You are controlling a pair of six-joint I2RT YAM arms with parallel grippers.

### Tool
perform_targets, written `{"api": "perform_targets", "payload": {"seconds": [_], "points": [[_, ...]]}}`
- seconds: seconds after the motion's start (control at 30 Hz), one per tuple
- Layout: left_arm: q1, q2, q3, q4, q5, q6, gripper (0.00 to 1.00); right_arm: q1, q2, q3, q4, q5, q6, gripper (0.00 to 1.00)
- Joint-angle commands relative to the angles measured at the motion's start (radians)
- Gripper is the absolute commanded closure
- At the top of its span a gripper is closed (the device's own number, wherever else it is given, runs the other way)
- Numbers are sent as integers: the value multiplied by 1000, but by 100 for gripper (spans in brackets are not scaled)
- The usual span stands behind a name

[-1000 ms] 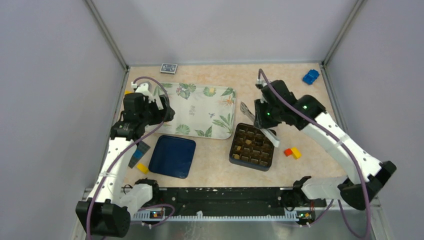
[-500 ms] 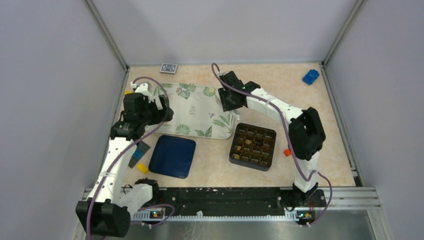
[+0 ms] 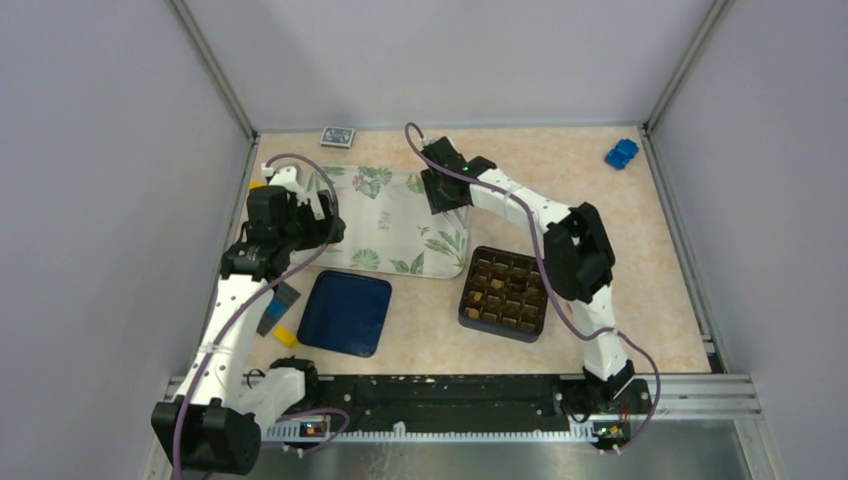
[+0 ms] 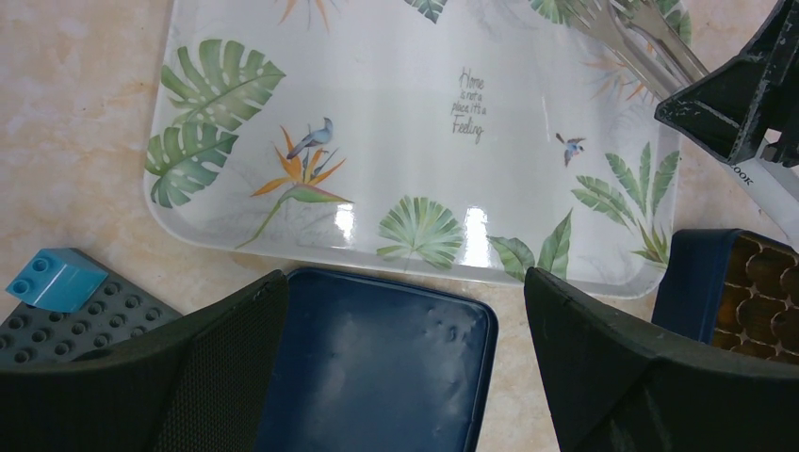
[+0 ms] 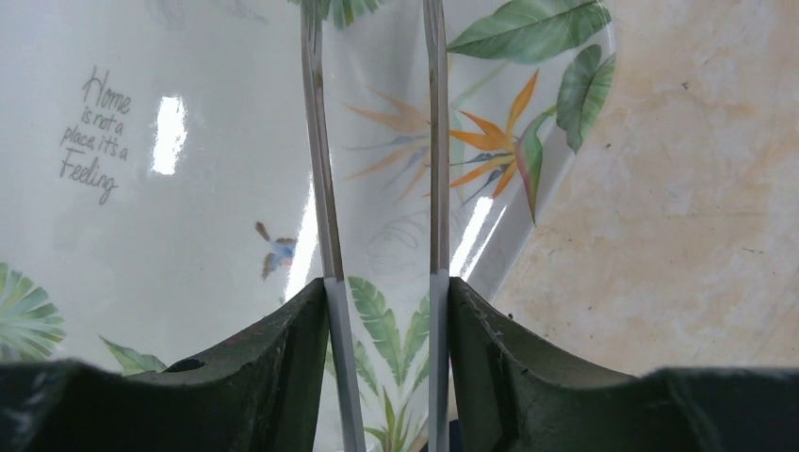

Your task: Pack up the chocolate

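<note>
As the top view shows, the beige marbled table [image 3: 650, 215] carries a leaf-printed tray [image 3: 390, 225] toward its left rear. Tray lettering, legible in both wrist views: "Home is not a place it's a Feeling" [image 4: 468, 104].

Dark blue lid [image 3: 345, 312]: flat on the table, just in front of the tray.

Dark gridded box [image 3: 503, 329]: right of the lid, near the tray's front right corner. The chocolate [image 3: 494, 284] sits in its cells, tan and brown pieces; count cannot be told.

Left hand [image 4: 405, 282]: fingers spread wide, nothing between them, above the seam where lid meets tray.

Right hand [image 5: 386, 292]: over the tray's right end, pinching metal tongs [image 5: 317, 169], one finger pressed on the outside of each arm. Tong arms apart; their tips run out of the wrist view.

White strip [image 4: 758, 184] below the right hand bears the letters "OOK"; the rest is hidden.

Grey studded plate [image 4: 94, 325] left of the lid, with a teal brick [image 4: 57, 280] on it.

Small patterned packet [image 3: 338, 136] at the rear edge; its print is too small to read.
</note>
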Motion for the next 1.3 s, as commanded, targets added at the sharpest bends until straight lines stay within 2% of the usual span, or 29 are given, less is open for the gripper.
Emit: {"api": "perform_targets", "payload": {"seconds": [0.0,0.27,1.27], "points": [[3,-11,33,-3,-10,20,1,11,40,98,26,-6,4,53],[3,-24,25,-7,-16,22,1,11,102,160,11,-14,13,50],[3,-29,29,-19,-28,22,1,60,210,359,-52,-55,-73,52]]}}
